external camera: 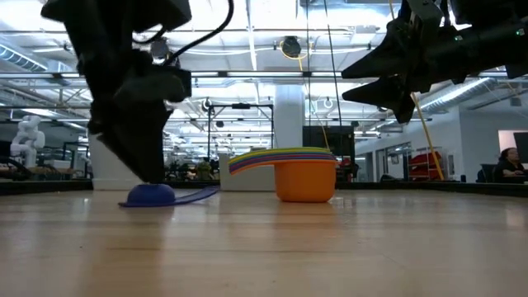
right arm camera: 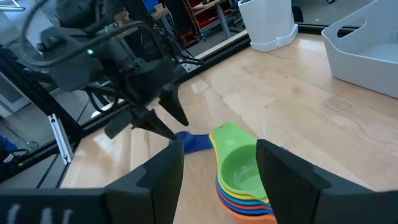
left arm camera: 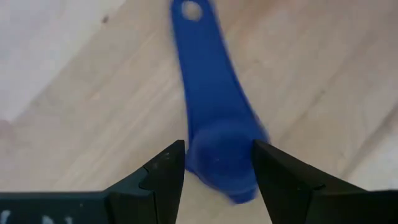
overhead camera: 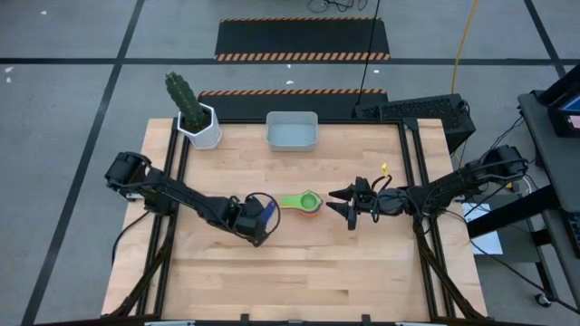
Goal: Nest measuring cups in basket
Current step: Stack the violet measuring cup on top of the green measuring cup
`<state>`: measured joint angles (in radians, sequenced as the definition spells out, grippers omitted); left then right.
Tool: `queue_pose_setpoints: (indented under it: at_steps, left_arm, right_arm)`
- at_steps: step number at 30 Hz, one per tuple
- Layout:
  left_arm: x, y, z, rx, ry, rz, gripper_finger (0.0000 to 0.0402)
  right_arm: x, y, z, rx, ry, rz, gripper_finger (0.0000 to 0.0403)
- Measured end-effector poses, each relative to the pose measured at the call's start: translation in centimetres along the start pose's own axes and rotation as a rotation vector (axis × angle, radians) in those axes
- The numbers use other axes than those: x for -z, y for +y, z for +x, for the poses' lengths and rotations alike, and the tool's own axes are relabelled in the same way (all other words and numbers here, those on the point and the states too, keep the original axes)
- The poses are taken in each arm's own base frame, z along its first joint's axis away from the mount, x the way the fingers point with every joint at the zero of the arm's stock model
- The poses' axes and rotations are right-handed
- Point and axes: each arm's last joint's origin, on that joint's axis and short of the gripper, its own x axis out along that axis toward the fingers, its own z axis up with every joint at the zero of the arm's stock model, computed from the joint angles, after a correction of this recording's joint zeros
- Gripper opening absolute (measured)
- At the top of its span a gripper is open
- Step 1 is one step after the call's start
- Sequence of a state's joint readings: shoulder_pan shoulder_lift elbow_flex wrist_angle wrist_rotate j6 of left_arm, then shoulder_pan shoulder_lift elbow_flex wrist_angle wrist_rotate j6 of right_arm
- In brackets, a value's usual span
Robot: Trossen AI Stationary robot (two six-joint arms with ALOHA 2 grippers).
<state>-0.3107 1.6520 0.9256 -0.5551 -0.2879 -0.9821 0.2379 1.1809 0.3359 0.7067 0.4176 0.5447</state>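
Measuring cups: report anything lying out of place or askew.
One small dark blue plastic measuring cup lies bowl-down on the wooden table, apart from the nested stack of coloured plastic cups. The left hand straddles its bowl. The pale grey-blue plastic basket holds no cups.

We see two black jointed arms: the left arm and right arm, both trailing looped black cables. Each ends in matte black, wedge-shaped fingers. A yellow tag sits by the right wrist.
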Motion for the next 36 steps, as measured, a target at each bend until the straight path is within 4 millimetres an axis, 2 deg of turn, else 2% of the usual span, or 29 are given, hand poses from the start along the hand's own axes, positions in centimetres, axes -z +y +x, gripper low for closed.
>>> queue_pose_setpoints:
  at_steps: [3, 7, 19, 30, 36]
  left_arm:
    - [-1.1, -0.9, -1.1, 0.012, -0.048, 0.037, 0.0189]
    - [-1.5, -0.9, -1.4, -0.036, -0.092, 0.074, 0.0189]
    - [-1.2, -1.6, -1.7, -0.003, -0.128, 0.172, 0.0189]
    - [0.0, -2.2, 1.4, -0.043, -0.023, 0.304, 0.0189]
    - [0.5, -2.0, 2.0, -0.065, 0.036, 0.419, 0.0188]
  right_arm:
    - [0.0, 0.0, 0.0, 0.0, 0.0, 0.0, 0.0194]
    - [0.0, 0.0, 0.0, -0.003, 0.002, 0.0, 0.0194]
    - [0.0, 0.1, 0.0, -0.019, 0.012, -0.008, 0.0194]
    - [0.1, 0.1, 0.0, -0.023, 0.019, 0.008, 0.0194]
    - [0.0, 0.1, 0.0, -0.024, 0.016, -0.006, 0.0194]
